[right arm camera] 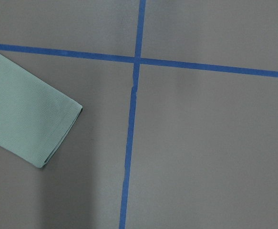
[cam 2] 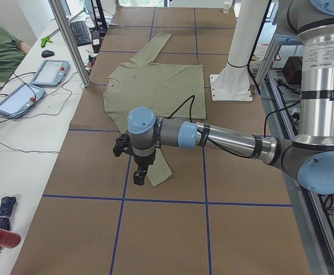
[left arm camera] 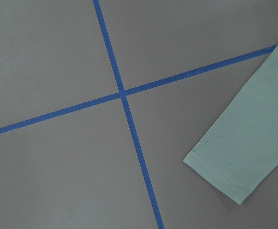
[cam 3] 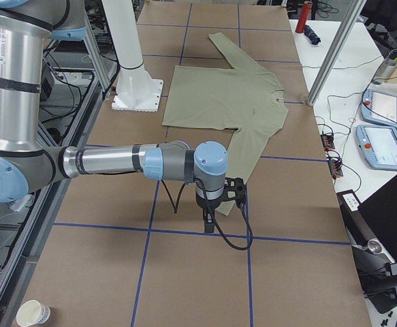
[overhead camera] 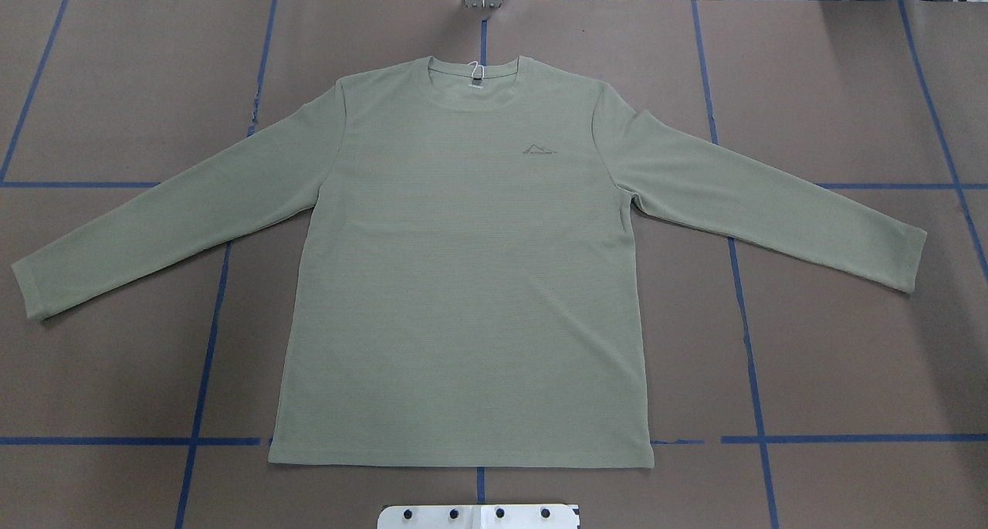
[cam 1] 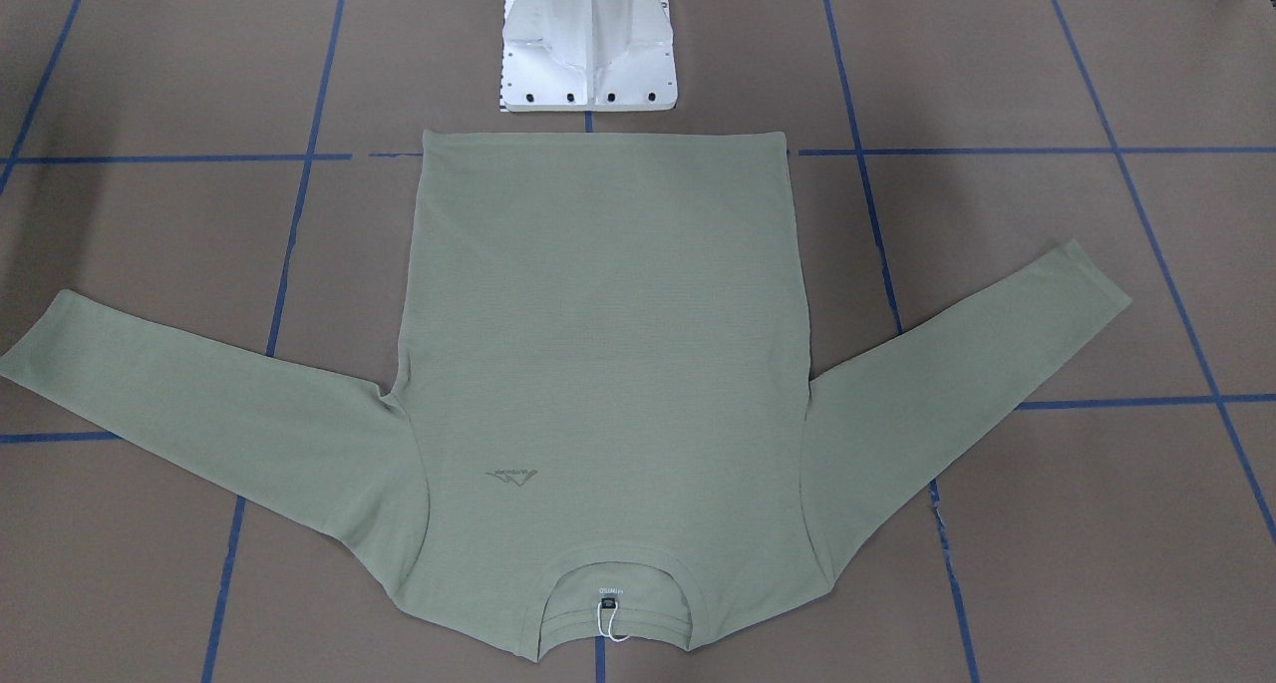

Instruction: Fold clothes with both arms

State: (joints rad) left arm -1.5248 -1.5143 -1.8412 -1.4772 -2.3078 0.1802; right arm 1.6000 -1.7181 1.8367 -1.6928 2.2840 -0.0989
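The pale sage-green long-sleeved shirt (overhead camera: 463, 282) lies flat and front up on the brown table, sleeves spread out to both sides, neck tag at the far edge. It also shows in the front-facing view (cam 1: 598, 344). My left gripper (cam 2: 139, 175) hangs over the left sleeve's cuff (left arm camera: 243, 152); I cannot tell whether it is open or shut. My right gripper (cam 3: 212, 221) hangs over the right sleeve's cuff (right arm camera: 34, 124); I cannot tell its state either. Neither gripper shows in the overhead, front-facing or wrist views.
The white pedestal base (cam 1: 588, 45) stands just behind the shirt's hem. Blue tape lines (overhead camera: 745, 336) grid the table. Teach pendants (cam 2: 46, 71) and cables lie on the operators' desk, where a person (cam 2: 0, 51) sits. A paper cup (cam 3: 33, 315) stands at the edge of the table top.
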